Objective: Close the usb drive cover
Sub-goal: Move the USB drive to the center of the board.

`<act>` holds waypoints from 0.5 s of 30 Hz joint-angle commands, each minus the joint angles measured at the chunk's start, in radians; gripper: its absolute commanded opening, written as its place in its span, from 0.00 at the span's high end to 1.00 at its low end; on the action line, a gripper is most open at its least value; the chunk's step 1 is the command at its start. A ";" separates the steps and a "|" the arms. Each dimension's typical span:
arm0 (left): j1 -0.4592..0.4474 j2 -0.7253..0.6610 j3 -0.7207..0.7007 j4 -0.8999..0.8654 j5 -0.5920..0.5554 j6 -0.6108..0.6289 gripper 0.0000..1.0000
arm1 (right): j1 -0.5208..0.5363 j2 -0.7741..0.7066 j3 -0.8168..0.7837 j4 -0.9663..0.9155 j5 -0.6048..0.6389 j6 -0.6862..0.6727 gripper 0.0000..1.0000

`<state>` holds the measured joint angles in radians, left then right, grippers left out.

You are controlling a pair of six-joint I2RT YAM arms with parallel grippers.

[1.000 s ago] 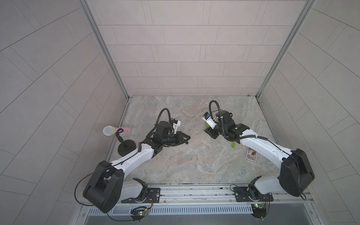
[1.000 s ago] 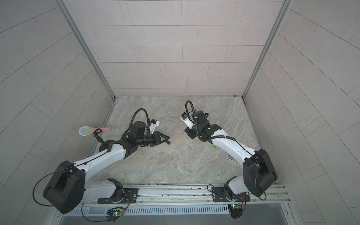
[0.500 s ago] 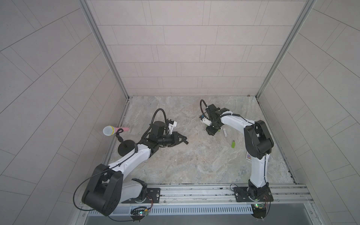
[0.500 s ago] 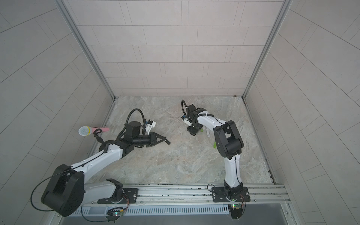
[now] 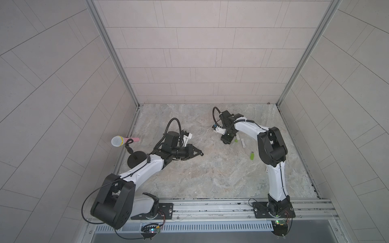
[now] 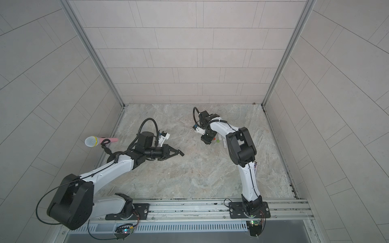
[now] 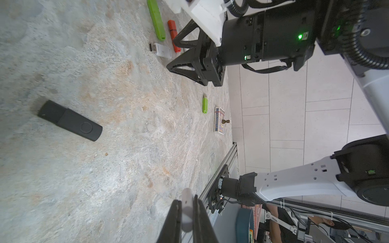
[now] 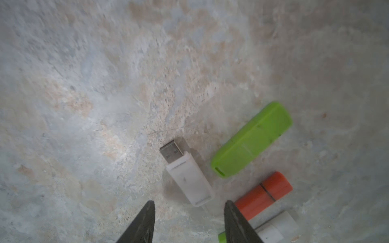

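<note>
Table: stone-patterned, drives lying at its far right. Left gripper: clenched on a small white cover, near the table's middle, well apart from the drives. Right gripper: released, empty, poised over the white drive. That drive's metal plug is bare, and it lies just beside a green drive and an orange drive. Recommended handling: pinch the white body across its long sides, clear of its neighbours, leaving the plug free. Then bring the cover on squarely and press straight.

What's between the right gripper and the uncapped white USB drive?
Nothing: in the right wrist view the open right gripper frames the rear end of the white USB drive, only bare marble tabletop between.
</note>
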<state>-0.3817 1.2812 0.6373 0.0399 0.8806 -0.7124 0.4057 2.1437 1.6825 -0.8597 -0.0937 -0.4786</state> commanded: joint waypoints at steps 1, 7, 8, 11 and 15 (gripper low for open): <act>0.009 0.005 0.032 -0.018 0.021 0.040 0.89 | 0.002 0.023 0.029 -0.055 -0.005 -0.037 0.45; 0.010 0.009 0.035 -0.021 0.023 0.045 0.89 | 0.003 0.056 0.062 -0.084 -0.039 -0.025 0.47; 0.010 0.010 0.035 -0.021 0.023 0.044 0.89 | 0.005 0.059 0.062 -0.087 -0.045 -0.023 0.47; 0.011 0.013 0.039 -0.023 0.025 0.044 0.89 | 0.007 0.077 0.066 -0.106 -0.059 -0.013 0.50; 0.012 0.013 0.040 -0.026 0.025 0.047 0.89 | 0.017 0.095 0.060 -0.134 -0.081 -0.006 0.56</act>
<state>-0.3771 1.2896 0.6525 0.0162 0.8936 -0.6910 0.4099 2.2105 1.7451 -0.9314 -0.1459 -0.4843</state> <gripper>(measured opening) 0.120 0.446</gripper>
